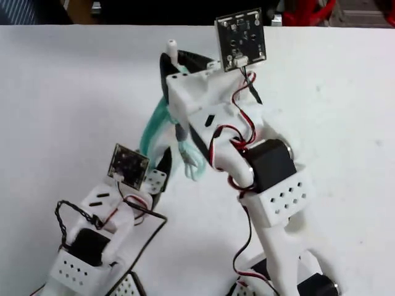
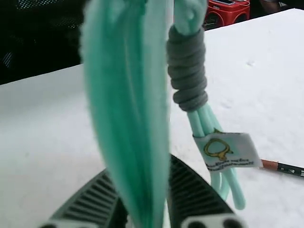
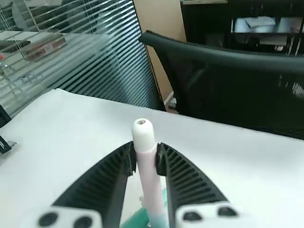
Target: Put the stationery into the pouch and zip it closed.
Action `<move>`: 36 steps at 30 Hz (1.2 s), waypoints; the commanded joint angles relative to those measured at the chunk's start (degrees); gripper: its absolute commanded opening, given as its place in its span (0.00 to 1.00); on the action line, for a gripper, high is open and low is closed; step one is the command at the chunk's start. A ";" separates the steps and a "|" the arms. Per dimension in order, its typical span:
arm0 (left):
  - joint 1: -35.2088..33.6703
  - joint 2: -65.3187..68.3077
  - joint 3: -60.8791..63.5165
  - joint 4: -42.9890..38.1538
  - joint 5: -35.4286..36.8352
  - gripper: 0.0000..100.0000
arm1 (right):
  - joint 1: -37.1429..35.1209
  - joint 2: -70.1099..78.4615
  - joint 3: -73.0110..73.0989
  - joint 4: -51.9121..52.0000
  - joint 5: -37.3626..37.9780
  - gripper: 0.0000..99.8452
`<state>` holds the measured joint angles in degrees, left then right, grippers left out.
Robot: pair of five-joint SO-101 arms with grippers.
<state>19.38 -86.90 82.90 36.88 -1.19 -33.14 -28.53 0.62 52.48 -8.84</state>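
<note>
My left gripper (image 2: 141,167) is shut on the edge of the mint-green pouch (image 2: 128,109), holding it upright off the table. A grey-wrapped green pull cord (image 2: 187,71) with a white tag (image 2: 227,149) hangs beside it. In the high view the pouch (image 1: 151,131) rises from the left gripper (image 1: 158,179) toward the right arm. My right gripper (image 3: 145,147) is shut on a white and pale pink pen (image 3: 144,142), held upright just above the pouch's top; its tip (image 1: 171,48) sticks up past the fingers. A dark pencil (image 2: 284,167) with a red band lies on the table beyond the pouch.
The white table (image 1: 74,92) stretches wide to both sides of the arms. A black chair (image 3: 223,80) stands past the table's far edge. The right arm's body (image 1: 271,172) covers the middle of the table.
</note>
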 commanded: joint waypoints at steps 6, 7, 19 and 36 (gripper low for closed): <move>-0.22 -0.75 -0.35 -1.23 -0.70 0.10 | 4.53 -0.04 4.66 1.10 -0.97 0.02; -0.22 -0.75 -0.35 -1.23 -0.70 0.10 | 4.70 -0.04 5.36 1.10 -0.88 0.02; -0.22 -0.75 -0.35 -1.23 -0.70 0.10 | 5.14 -0.66 -1.85 7.34 2.11 0.26; -1.36 -0.75 -0.53 -1.23 -0.62 0.10 | 32.92 3.82 6.86 26.24 37.80 0.16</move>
<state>19.47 -86.90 82.99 36.88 -1.27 -5.01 -25.89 0.44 78.15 18.95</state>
